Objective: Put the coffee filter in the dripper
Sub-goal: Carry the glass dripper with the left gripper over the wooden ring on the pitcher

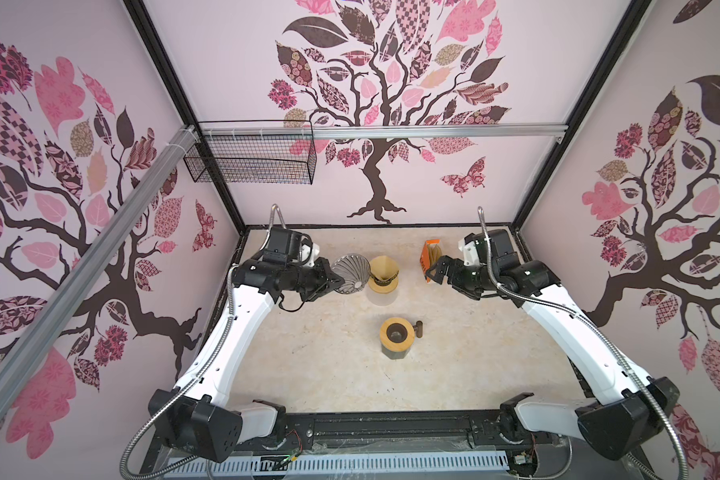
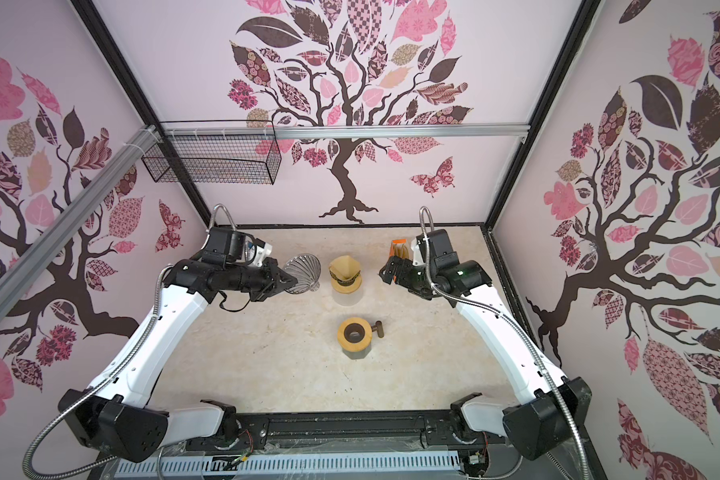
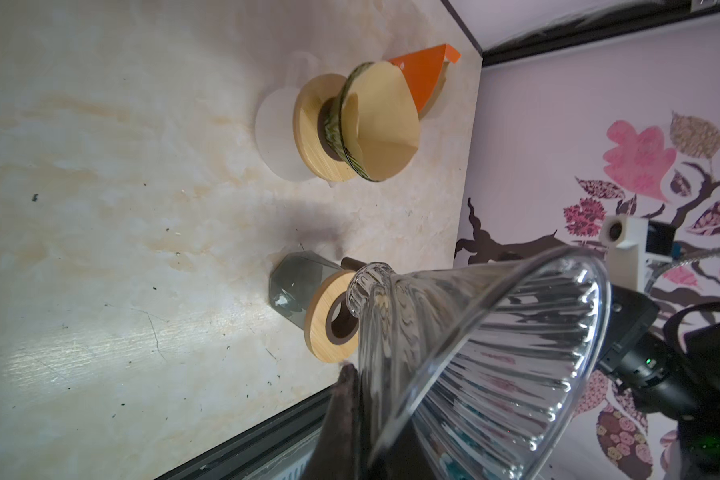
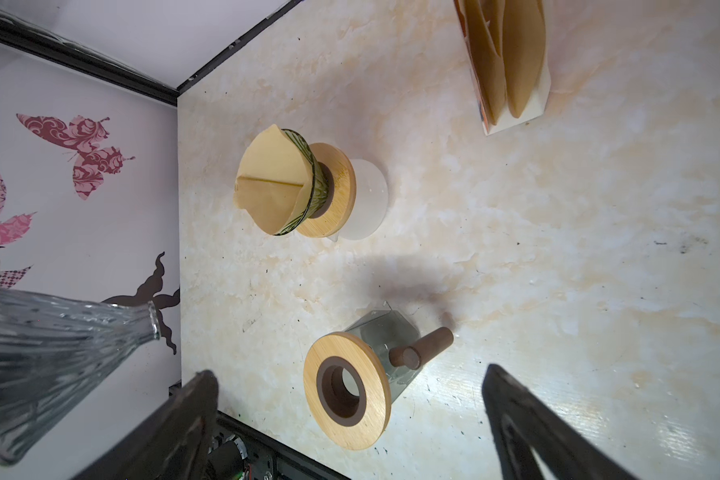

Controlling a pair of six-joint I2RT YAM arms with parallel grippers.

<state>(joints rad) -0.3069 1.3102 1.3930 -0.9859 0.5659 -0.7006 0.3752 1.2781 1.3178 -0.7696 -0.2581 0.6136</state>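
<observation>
A clear ribbed glass dripper [image 1: 351, 274] [image 2: 304, 272] hangs tilted above the table at the back left, and my left gripper [image 1: 335, 283] is shut on its rim. One dark finger [image 3: 344, 415] lies against the glass wall [image 3: 495, 353]. A tan paper coffee filter [image 1: 383, 266] [image 4: 271, 183] sits in a green glass dripper [image 3: 341, 124], which stands on a wooden ring over a frosted carafe. My right gripper [image 1: 437, 272] [image 4: 348, 372] hovers open and empty beside the orange filter holder [image 1: 430, 254].
A grey glass carafe [image 1: 396, 334] [image 4: 391, 340] with a wooden collar and a peg handle stands in the middle, nearer the front. Spare filters [image 4: 512, 54] stand in the holder at the back right. A wire basket [image 1: 250, 156] hangs on the back wall.
</observation>
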